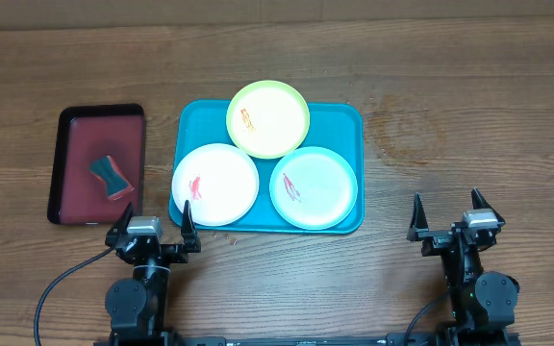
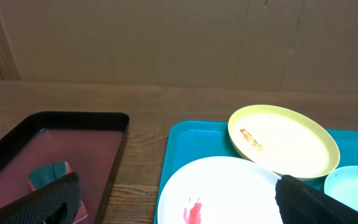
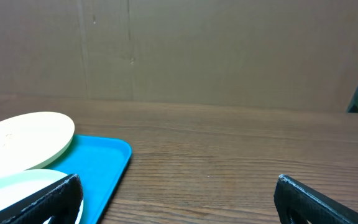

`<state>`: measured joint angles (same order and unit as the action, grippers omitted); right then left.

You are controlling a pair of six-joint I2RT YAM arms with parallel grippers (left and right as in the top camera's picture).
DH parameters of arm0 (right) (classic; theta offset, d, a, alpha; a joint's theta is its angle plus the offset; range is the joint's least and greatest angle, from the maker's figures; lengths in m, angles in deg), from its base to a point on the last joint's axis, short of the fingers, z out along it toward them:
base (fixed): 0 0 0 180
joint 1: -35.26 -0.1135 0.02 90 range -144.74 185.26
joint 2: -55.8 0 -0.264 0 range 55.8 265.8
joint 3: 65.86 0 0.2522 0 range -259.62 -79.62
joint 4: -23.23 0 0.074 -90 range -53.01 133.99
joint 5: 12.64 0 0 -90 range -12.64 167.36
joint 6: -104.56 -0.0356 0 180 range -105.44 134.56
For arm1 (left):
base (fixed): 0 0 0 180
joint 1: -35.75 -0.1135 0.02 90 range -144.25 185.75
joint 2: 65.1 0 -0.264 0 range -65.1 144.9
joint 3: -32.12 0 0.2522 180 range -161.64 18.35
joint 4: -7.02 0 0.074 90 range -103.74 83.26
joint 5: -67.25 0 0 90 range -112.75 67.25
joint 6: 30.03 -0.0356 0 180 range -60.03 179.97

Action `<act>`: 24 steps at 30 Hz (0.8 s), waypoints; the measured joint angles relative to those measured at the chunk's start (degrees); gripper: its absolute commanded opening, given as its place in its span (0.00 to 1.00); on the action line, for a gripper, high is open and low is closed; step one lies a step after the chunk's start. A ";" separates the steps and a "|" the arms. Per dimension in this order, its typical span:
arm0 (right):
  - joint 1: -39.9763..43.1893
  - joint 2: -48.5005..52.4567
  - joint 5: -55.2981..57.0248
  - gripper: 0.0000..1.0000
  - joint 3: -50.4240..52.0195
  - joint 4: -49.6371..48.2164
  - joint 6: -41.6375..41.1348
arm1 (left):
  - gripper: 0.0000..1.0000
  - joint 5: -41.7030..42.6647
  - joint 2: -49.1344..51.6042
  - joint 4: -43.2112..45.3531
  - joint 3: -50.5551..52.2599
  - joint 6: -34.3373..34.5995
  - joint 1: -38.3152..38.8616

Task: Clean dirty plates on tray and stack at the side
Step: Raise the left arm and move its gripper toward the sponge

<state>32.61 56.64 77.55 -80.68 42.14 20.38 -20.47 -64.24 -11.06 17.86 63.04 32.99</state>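
Three dirty plates lie on the turquoise tray point(image 1: 343, 120): a yellow-green plate point(image 1: 268, 118) at the back resting partly on the other two, a white plate point(image 1: 215, 185) front left and a mint-rimmed plate point(image 1: 314, 187) front right, each with a red smear. My left gripper point(image 1: 153, 226) stands open just before the tray's front left corner. In the left wrist view the white plate point(image 2: 225, 190) lies between its fingers point(image 2: 55, 199), with the yellow-green plate point(image 2: 284, 140) behind. My right gripper point(image 1: 445, 218) is open over bare wood, right of the tray point(image 3: 98, 165).
A dark red, black-rimmed tray point(image 1: 75, 144) sits left of the turquoise one and holds a teal and red sponge point(image 1: 111, 175). Small crumbs point(image 1: 229, 234) lie by the turquoise tray's front edge. A cardboard wall point(image 3: 179, 50) closes the back of the wooden table.
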 measured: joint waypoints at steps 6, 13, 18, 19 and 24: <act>0.00 0.00 0.00 1.00 0.00 -0.02 0.00 | 1.00 0.70 0.00 1.33 0.02 1.53 0.00; 0.00 0.00 0.02 1.00 0.00 0.00 -0.02 | 1.00 2.08 0.00 11.15 0.02 6.51 0.00; 0.00 0.00 0.02 1.00 0.00 0.02 -0.02 | 1.00 4.50 0.00 15.13 0.02 8.92 0.00; 0.00 0.00 0.02 1.00 0.00 0.02 0.00 | 1.00 5.14 0.00 15.82 0.02 9.03 0.00; 0.00 0.00 0.02 1.00 0.00 0.00 0.00 | 1.00 6.75 0.00 19.15 0.02 8.76 0.00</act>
<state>32.61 56.64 77.57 -80.68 42.14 20.38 -13.72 -64.24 8.09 17.88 71.81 32.99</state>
